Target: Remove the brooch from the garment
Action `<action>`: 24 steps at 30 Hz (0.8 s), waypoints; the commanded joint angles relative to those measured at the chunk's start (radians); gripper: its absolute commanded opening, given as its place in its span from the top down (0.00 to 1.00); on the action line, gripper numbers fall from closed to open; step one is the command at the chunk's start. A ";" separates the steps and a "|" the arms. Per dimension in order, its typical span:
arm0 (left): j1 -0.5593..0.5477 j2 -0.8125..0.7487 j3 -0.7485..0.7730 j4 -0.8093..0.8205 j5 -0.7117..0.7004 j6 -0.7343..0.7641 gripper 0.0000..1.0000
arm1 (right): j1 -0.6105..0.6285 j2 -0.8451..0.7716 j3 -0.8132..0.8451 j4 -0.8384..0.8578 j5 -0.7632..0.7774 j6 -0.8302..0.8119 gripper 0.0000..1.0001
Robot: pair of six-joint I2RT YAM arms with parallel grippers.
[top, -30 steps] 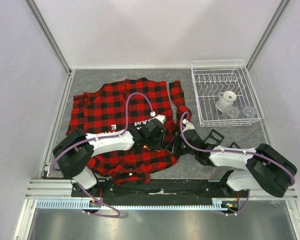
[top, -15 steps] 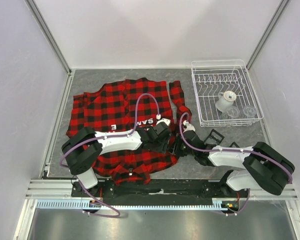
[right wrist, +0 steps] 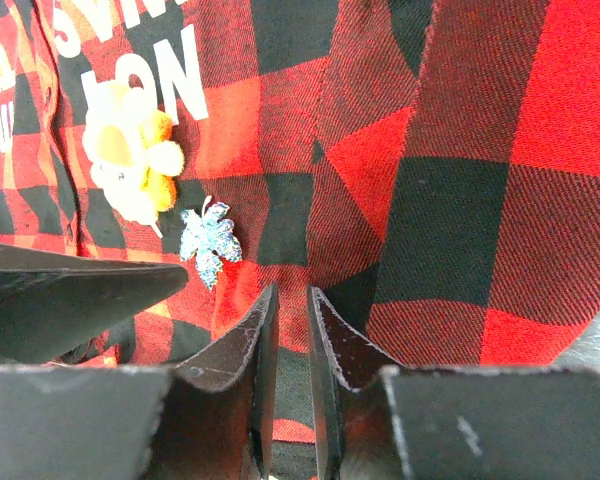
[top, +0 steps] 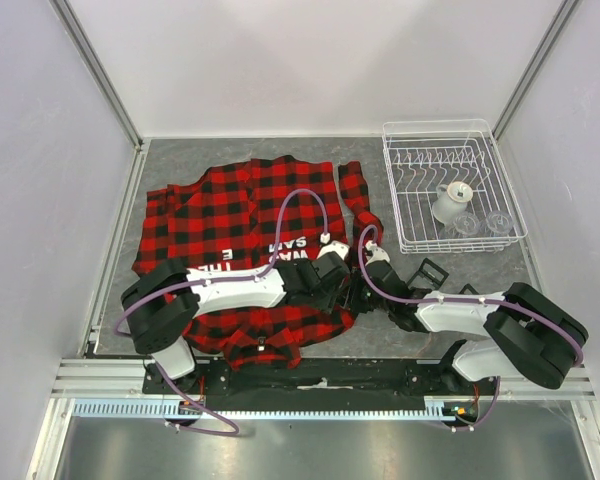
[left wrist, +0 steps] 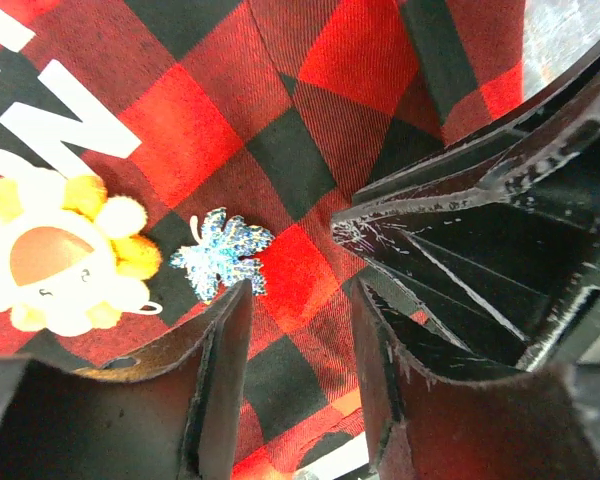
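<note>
So the brooch [left wrist: 52,250], the little blue sparkly leaf, is pinned on the shirt [top: 240,200] right below the white lettering, down near the shirt's front right edge where both arms meet. From above you can't see it at all, the hands cover it. It's about as wide as it is long, so there's no real long side to line up with. There's also a puffy flower with yellow petals and an orange middle just beside it, easy to grab by mistake. The left hand [left wrist: 298,300] sits over the cloth with its jaws about half open and nothing between them but plaid. In its own camera the leaf is right at one fingertip and the flower lies further off to the left, outside the jaws. The right hand [right wrist: 288,300] is nearly closed, only a thin slot, and a crease in the shirt runs right into it, but I can't tell if it's actually pinching the cloth. From there the flower is up and to the left, past the leaf. I'd say the left hand is nearer and needs to slide sideways. The shirt lies on the grey counter [top: 160,160]. Off to the right is a wire dish rack [top: 392,185] holding a white cup-like thing [top: 450,200] and what looks like a couple of clear glasses [top: 480,222].
</note>
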 commanded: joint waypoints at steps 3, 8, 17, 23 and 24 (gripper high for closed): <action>0.001 -0.043 0.026 -0.039 -0.111 0.059 0.46 | 0.002 -0.006 -0.011 0.029 0.000 -0.006 0.76; 0.004 0.011 0.051 -0.056 -0.108 0.073 0.45 | 0.002 -0.006 -0.011 0.031 -0.002 -0.009 0.76; 0.024 0.071 0.091 -0.093 -0.125 0.058 0.49 | 0.002 -0.010 -0.008 0.023 -0.005 -0.016 0.76; 0.029 0.115 0.120 -0.113 -0.122 0.061 0.54 | 0.002 -0.003 -0.002 0.024 -0.007 -0.022 0.76; 0.029 0.115 0.123 -0.118 -0.119 0.061 0.56 | 0.002 -0.001 0.000 0.024 -0.008 -0.024 0.76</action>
